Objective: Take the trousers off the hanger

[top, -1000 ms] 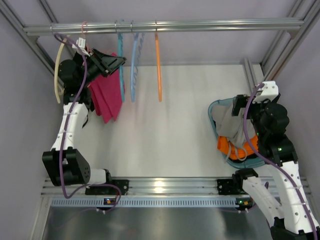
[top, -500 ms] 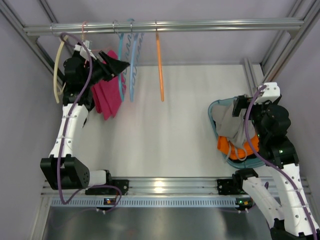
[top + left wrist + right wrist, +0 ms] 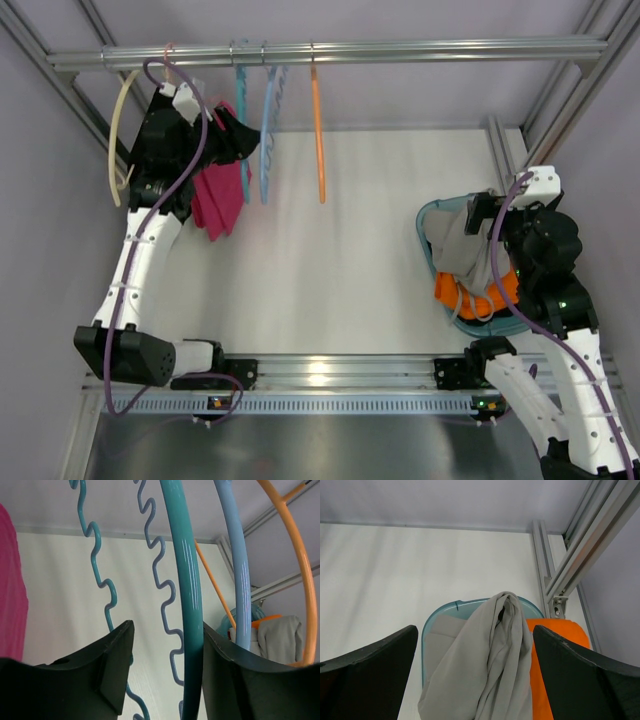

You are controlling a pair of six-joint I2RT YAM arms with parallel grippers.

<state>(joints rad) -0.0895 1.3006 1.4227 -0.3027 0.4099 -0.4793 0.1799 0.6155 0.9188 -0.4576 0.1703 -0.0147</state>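
Lilac walls [image 3: 420,100] enclose a white tabletop [image 3: 340,290] beneath an aluminium rail [image 3: 420,49].

Bright diffuse light, faint soft shadows, glare on the front rail [image 3: 320,371]

The white surface [image 3: 340,270] carries a teal plastic tub [image 3: 421,232] at its right side; light-grey trousers [image 3: 458,245] and an orange garment [image 3: 452,291] lie heaped inside it.
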